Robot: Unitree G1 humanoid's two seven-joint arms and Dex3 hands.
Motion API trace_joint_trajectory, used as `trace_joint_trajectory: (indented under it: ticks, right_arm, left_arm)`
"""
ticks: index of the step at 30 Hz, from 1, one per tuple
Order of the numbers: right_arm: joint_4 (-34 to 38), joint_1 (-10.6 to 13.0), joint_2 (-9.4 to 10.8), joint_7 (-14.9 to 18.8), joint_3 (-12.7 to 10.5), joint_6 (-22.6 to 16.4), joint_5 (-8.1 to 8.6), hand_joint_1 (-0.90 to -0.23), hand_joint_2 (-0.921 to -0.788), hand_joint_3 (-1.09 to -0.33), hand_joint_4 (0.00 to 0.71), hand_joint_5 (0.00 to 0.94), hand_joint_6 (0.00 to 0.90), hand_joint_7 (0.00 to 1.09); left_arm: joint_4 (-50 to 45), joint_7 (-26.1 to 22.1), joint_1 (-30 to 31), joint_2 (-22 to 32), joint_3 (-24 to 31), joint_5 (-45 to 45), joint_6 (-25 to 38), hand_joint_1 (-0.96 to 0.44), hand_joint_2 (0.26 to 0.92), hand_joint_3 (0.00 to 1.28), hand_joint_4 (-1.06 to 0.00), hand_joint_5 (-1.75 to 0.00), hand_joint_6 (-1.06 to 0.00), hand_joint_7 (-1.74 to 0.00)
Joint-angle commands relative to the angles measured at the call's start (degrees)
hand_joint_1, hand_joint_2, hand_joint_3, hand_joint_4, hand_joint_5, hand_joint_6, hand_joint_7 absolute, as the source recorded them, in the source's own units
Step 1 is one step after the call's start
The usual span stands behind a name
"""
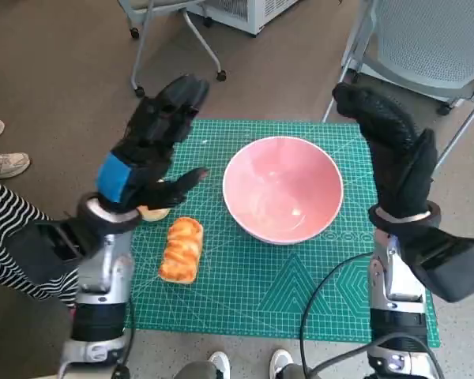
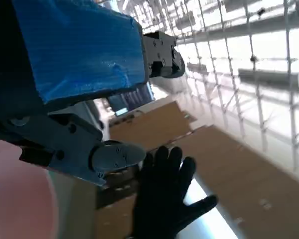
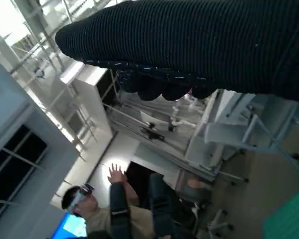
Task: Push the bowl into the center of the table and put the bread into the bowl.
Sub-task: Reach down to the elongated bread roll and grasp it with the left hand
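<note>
A pink bowl [image 1: 283, 189] stands empty on the green cutting mat [image 1: 300, 292], a little right of the mat's middle. A golden loaf of bread [image 1: 181, 249] lies on the mat to the bowl's left. My left hand [image 1: 153, 142] is raised above the mat's left side with fingers spread, holding nothing; it partly hides a small pale item [image 1: 153, 213] beside the bread. My right hand [image 1: 390, 150] is raised at the bowl's right, fingers extended, empty. The left wrist view shows the right hand [image 2: 164, 199] spread open and a pink edge of the bowl [image 2: 15, 199].
Chair legs on castors [image 1: 174, 47] and a grey mesh chair [image 1: 426, 39] stand beyond the table. A person's striped sleeve [image 1: 8, 229] and white shoes [image 1: 0, 150] are at the left. The right wrist view shows a seated person [image 3: 89, 209] with a raised hand.
</note>
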Motion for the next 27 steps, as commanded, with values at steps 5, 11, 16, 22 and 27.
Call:
trace_joint_trajectory:
  ticks: [5, 11, 16, 22, 27]
  right_arm:
    - [-0.4, 2.37, -0.63, -0.5, -0.33, 1.72, -0.27, -0.693, -0.921, -0.688, 0.181, 0.021, 0.076, 0.55]
    - [-1.32, 2.79, -0.92, -0.83, -0.6, 2.65, -0.07, -0.692, -0.921, -0.685, 0.182, 0.019, 0.072, 0.55]
    - [-1.78, 2.97, -0.78, -1.37, -0.59, 3.27, -0.23, -0.681, -0.921, -0.685, 0.183, 0.017, 0.071, 0.56]
    - [-1.74, 3.08, -0.47, -1.92, -0.44, 3.5, -0.33, -0.675, -0.921, -0.685, 0.188, 0.017, 0.07, 0.56]
    - [-1.71, 3.15, -0.3, -2.17, -0.4, 3.8, -0.09, -0.673, -0.921, -0.687, 0.193, 0.018, 0.069, 0.56]
  left_arm:
    - [10.08, -7.96, -5.64, 19.03, -0.24, 13.72, -18.29, -0.15, 0.92, 0.18, -0.35, -0.09, -0.07, -0.61]
    - [19.98, -7.42, -9.19, 25.27, -2.74, 21.43, -30.39, -0.07, 0.92, 0.07, -0.44, -0.04, -0.25, -0.46]
    - [26.32, -3.25, -11.36, 28.39, -4.84, 30.15, -39.01, -0.05, 0.917, 0.03, -0.45, -0.01, -0.36, -0.3]
    - [31.88, 3.4, -13.57, 30.64, -7.41, 41.33, -48.15, -0.06, 0.888, 0.0, -0.44, 0.0, -0.43, -0.18]
    - [33.12, 8.68, -14.62, 31.91, -9.51, 50.57, -52.86, -0.09, 0.833, 0.01, -0.38, 0.0, -0.41, -0.13]
